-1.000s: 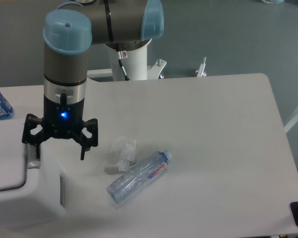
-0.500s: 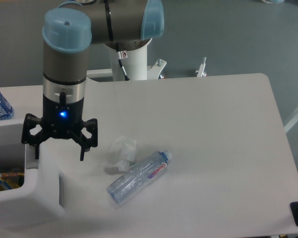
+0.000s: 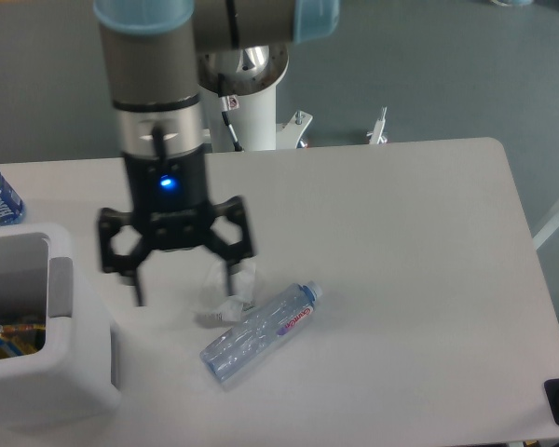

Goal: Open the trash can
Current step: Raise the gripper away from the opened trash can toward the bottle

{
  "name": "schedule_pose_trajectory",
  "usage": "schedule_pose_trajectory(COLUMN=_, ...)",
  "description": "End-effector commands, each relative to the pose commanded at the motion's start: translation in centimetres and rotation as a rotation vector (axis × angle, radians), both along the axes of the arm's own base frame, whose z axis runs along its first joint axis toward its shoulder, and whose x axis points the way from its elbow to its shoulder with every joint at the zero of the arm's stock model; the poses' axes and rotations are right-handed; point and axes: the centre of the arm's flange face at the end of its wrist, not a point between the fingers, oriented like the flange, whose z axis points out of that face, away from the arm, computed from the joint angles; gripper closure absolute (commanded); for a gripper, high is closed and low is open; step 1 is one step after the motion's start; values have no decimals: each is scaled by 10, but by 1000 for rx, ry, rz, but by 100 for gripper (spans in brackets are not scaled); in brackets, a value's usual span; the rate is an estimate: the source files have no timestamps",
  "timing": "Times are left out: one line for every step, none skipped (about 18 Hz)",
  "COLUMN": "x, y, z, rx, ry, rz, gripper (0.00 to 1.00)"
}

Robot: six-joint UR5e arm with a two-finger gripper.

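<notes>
Beside trash can [image 3: 51,372] rim, clear | gripper [image 3: 182,284] wide open, empty

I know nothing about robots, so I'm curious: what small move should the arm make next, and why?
Probably just lift up and away from the table. The trash can already stands open, with colourful rubbish visible inside, so its job looks done. The gripper is open, holds nothing and hangs beside the bin, well above a crumpled wrapper and a clear bottle.
</notes>
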Motion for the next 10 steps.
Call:
schedule_pose_trajectory(x=-9, y=-6, z=-2, rx=-40, ry=20, rz=-32, gripper=0)
schedule_pose_trajectory(x=-13, y=-16, z=-2, rx=-99, ry=33, rz=-75, gripper=0)
schedule_pose_trajectory(x=-17, y=-28, z=-1, rx=-183, ry=46, rz=-118, gripper=0)
schedule_pose_trajectory(x=-21, y=-39, z=-5, rx=-278, ry=63, rz=-175, gripper=0)
schedule_pose_trajectory(x=-26, y=-46, z=-12, rx=-363, ry=78, rz=-241, gripper=0)
schedule_pose_trajectory(x=-30, y=-54, z=-14, rx=-418, ry=103, rz=-292, gripper=0)
schedule_pose_trajectory(x=-35, y=-62, z=-17, rx=-457, ry=114, rz=-324, gripper=0)
schedule_pose_trajectory(x=-42, y=-70, z=-20, rx=-478, ry=117, rz=-334, gripper=0)
schedule_pose_trajectory(x=-49, y=-80, z=-20, rx=-486, ry=115, rz=-327, gripper=0)
schedule_pose_trajectory(x=-55, y=-85, z=-20, rx=-484, ry=112, rz=-320, gripper=0)
